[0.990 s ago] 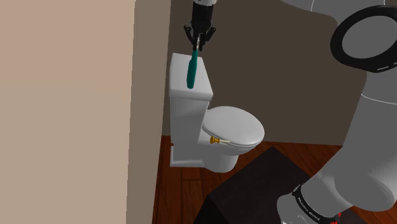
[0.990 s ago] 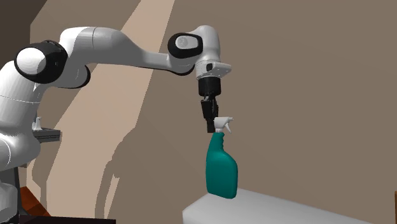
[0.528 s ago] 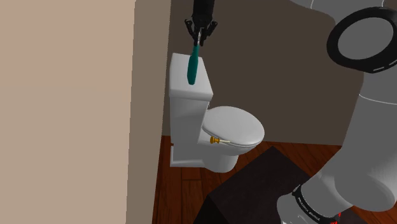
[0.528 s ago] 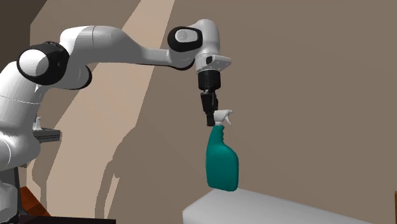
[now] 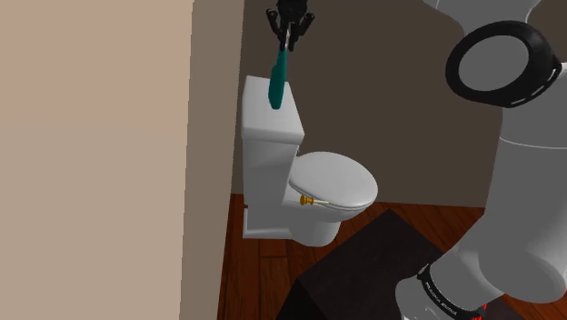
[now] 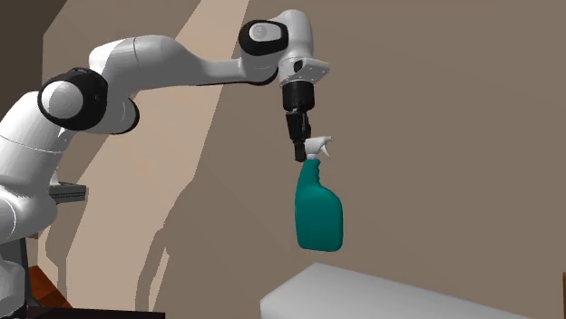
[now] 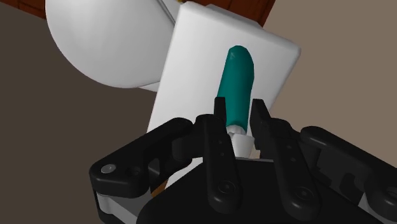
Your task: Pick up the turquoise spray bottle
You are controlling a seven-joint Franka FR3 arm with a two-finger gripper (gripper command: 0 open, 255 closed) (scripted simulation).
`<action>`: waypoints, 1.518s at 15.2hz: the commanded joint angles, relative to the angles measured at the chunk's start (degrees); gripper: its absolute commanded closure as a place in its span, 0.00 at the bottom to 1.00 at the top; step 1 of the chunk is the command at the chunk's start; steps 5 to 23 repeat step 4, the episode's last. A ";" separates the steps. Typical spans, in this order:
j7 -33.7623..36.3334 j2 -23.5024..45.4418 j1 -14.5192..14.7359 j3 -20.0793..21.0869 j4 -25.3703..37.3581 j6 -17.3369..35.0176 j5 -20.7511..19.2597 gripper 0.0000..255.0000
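Second exterior view, centre: black two-finger tool (image 6: 302,152) clamps neck of turquoise spray bottle (image 6: 319,213), clear above white toilet tank (image 6: 390,294) at lower right. Lift straight, slowly; it may swing.

Flat white lid of the toilet cistern (image 5: 256,111), which appears as a pale slab in the second exterior view. The turquoise spray bottle (image 6: 319,213) hangs clear above the lid, not touching it. The reddish-brown plank floor (image 5: 263,273) carries the white toilet (image 5: 332,186) and the dark box stand (image 5: 363,264).
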 commanded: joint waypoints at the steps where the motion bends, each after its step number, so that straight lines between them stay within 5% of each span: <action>1: -0.36 2.17 0.47 -0.11 5.19 -3.02 -0.31 1.00; 3: -0.64 3.87 0.84 -0.23 9.03 -5.13 -0.54 1.00; 23: -0.63 3.82 0.83 -0.23 8.94 -5.09 -0.53 1.00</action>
